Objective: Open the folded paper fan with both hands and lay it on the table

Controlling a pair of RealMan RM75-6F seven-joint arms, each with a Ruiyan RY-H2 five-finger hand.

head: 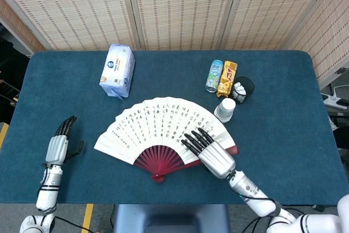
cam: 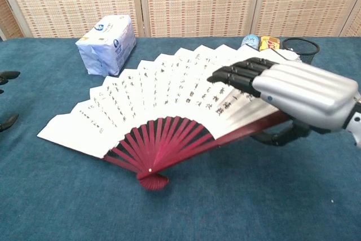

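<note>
Right hand [head: 216,157] releasing the fan's [head: 163,129] right guard, thumb under, fingers flat on top; left hand [head: 58,147] spread, well apart. Fan fully spread near the counter's [head: 283,96] front edge. Could drag or part-close if lifted away before letting go.

Left hand [cam: 7,101] cut by chest view's edge, paper cups [cam: 287,55] hidden behind fan [cam: 163,97]

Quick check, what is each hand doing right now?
Left hand: open, holding nothing, apart from the paper fan.
Right hand: fingers lie over the fan's right edge, thumb underneath; it is releasing the fan.
</note>
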